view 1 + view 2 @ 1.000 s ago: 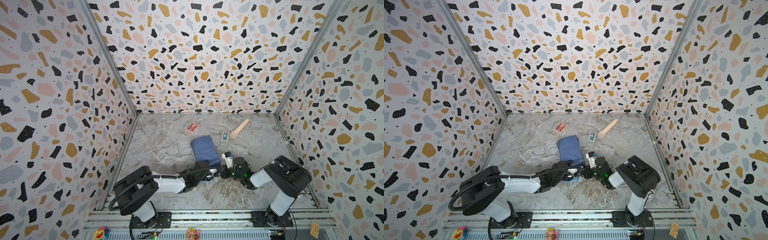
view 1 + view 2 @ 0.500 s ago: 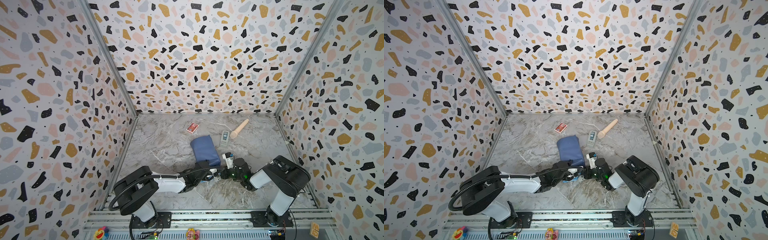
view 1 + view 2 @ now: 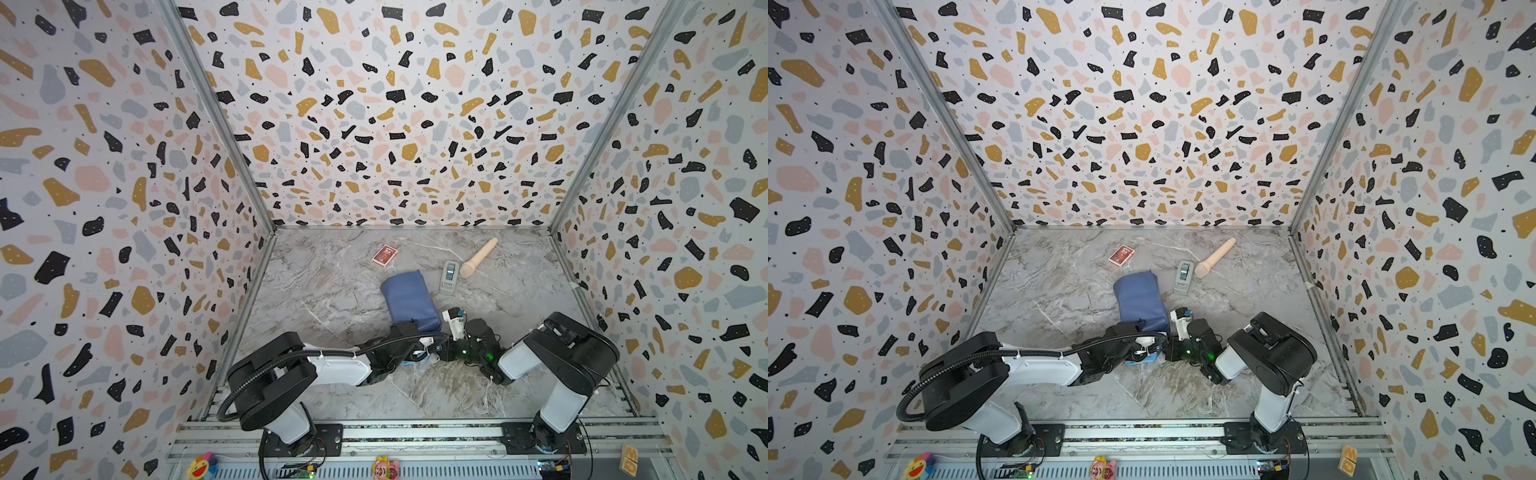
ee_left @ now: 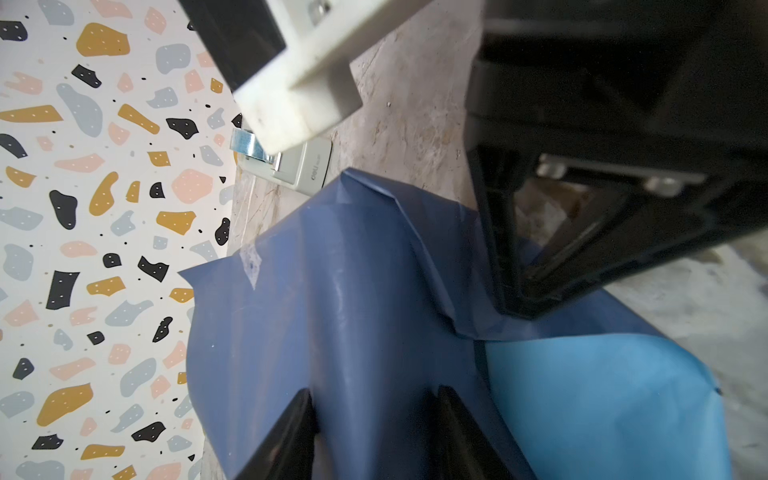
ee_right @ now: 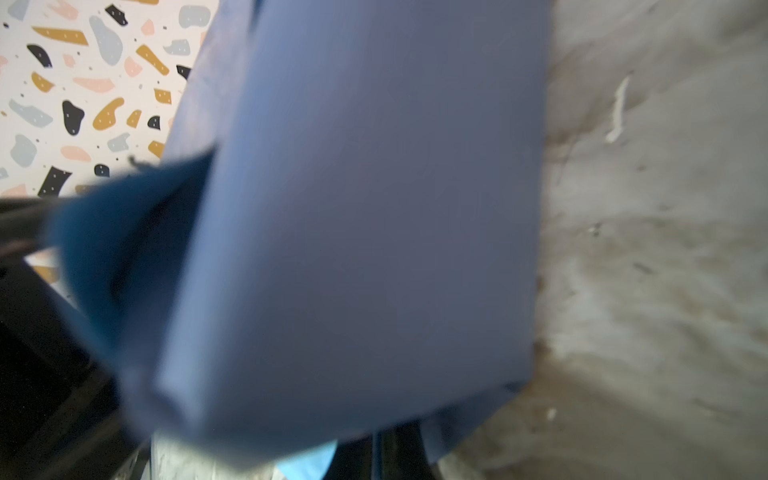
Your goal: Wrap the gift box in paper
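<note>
The paper (image 3: 409, 301) lies mid-table (image 3: 316, 291). The card pack (image 3: 385, 254) lies behind it, slightly left and apart from it. The tape dispenser (image 3: 449, 277) sits near the paper's far right corner, with the roller (image 3: 478, 257) just beside it, behind and to the right. My left gripper (image 4: 374, 432) and right gripper (image 4: 514, 307) meet at the paper's near end, each reaching in from its own side.

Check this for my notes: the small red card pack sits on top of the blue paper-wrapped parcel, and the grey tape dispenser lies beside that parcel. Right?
Not quite. In both top views the small red card pack lies on the marbled tabletop, behind the blue paper-wrapped parcel and apart from it. The grey tape dispenser does lie beside the parcel.
</note>
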Controlling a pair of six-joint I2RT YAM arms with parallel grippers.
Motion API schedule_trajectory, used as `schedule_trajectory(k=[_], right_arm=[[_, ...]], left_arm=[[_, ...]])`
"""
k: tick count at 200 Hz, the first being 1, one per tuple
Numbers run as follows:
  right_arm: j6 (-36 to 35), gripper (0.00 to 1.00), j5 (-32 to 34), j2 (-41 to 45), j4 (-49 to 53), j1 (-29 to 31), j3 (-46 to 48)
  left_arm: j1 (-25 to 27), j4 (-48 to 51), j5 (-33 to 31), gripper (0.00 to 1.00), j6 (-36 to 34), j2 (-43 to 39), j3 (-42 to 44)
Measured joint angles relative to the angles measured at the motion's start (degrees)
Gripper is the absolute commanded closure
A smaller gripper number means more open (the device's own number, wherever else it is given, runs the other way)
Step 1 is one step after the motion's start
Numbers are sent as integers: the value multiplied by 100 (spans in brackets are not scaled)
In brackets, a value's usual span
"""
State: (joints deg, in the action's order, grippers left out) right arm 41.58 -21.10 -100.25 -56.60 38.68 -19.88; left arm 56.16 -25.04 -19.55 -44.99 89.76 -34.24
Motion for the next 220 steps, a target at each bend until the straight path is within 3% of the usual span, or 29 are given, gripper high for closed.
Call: schedule_trajectory(k=[116,220], right_arm=[[254,90,33,-267,-341,33,-107],[76,90,-542,-79,302,-498,-214]], left_arm=[[-2,17,-7,54,2,2,-4],[-2,48,-11,54,17,2,-22]])
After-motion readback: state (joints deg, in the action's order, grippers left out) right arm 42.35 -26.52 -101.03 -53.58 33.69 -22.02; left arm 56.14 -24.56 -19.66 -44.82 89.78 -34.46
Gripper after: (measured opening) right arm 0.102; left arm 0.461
